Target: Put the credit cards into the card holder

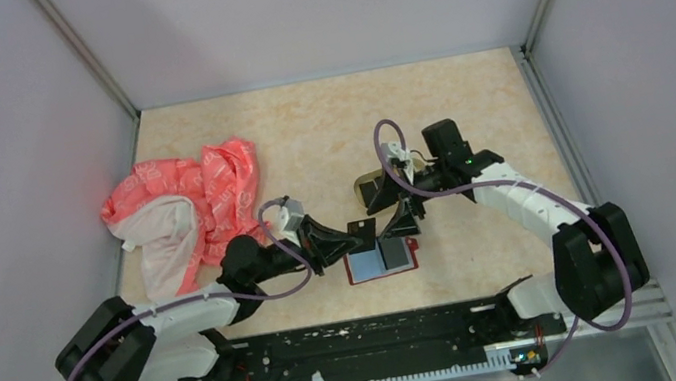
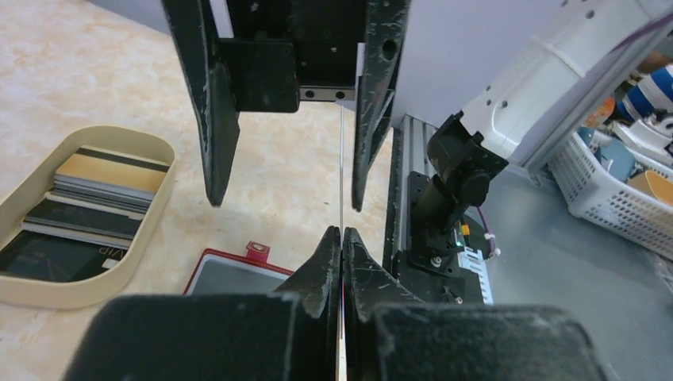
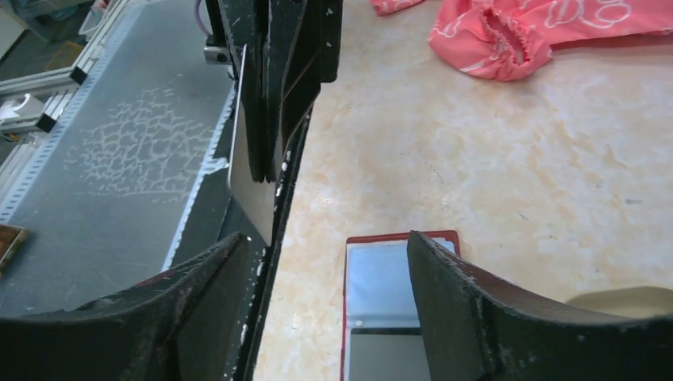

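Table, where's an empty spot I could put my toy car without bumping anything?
Bare table runs along the back wall, beyond the pink cloth and the tray. Another lies right of the card holder, inside the right arm's bend. It's crowded in the middle, where the left end effector and right end effector meet above the card holder.

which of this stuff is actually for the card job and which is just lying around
For the job:
- card holder, lying open
- credit cards in the tan tray
- one card pinched in the left hand

Lying about:
- pink cloth
- white basket
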`<state>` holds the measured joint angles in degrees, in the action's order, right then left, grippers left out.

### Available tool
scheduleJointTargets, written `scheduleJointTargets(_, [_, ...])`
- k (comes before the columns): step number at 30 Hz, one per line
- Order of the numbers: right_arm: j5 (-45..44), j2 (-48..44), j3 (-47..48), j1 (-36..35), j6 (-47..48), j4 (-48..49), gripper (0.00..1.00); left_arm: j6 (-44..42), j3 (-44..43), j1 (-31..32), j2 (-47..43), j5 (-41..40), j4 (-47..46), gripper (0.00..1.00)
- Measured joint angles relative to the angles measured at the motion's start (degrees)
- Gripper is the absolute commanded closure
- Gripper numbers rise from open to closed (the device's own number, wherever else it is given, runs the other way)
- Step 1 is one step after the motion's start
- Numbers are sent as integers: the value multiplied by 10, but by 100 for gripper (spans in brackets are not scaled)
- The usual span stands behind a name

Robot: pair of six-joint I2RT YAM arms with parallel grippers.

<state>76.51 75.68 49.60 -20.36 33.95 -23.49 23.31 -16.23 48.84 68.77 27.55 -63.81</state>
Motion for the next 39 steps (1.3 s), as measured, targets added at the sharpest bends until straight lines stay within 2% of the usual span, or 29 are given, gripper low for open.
scheduleJointTargets(4, [-8, 9, 0, -30, -36, 14, 39, -18, -13, 5, 10, 20, 7, 100])
scheduleJointTargets(9, [-28, 9, 16, -35, -29, -2, 49, -44, -35, 6, 18, 30, 54, 100])
scheduleJointTargets(10, [-31, 9, 19, -36, -26, -4, 54, -50, -39, 6, 18, 29, 65, 100])
scheduleJointTargets(14, [-34, 9, 20, -36, -18, -16, 97, -66, -56, 4, 23, 24, 102, 100])
scheduleJointTargets(15, [-33, 9, 20, -37, -22, -24, 100, -69, -58, 2, 26, 19, 108, 95])
scheduleJointTargets(19, [-41, 9, 26, -39, -10, -50, 100, -69, -61, 2, 31, 9, 119, 59])
scheduleJointTargets(21, [-42, 9, 38, -39, -2, -63, 100, -65, -60, 4, 31, 8, 120, 45])
scheduleJointTargets(22, [-42, 9, 44, -39, 2, -67, 100, -66, -57, 5, 31, 7, 119, 43])
scheduleJointTargets(29, [-23, 9, 59, -39, -4, -63, 100, -65, 13, 6, 24, 5, 60, 44])
scheduleJointTargets(36, [-16, 17, 59, -41, -7, -65, 100, -64, 14, 6, 27, 6, 17, 46])
scheduleJointTargets(38, [-16, 25, 59, -44, 2, -73, 100, -64, 9, 6, 31, 5, 12, 51])
scheduleJointTargets(39, [-17, 29, 59, -47, 8, -79, 100, -64, 6, 6, 34, 5, 10, 59])
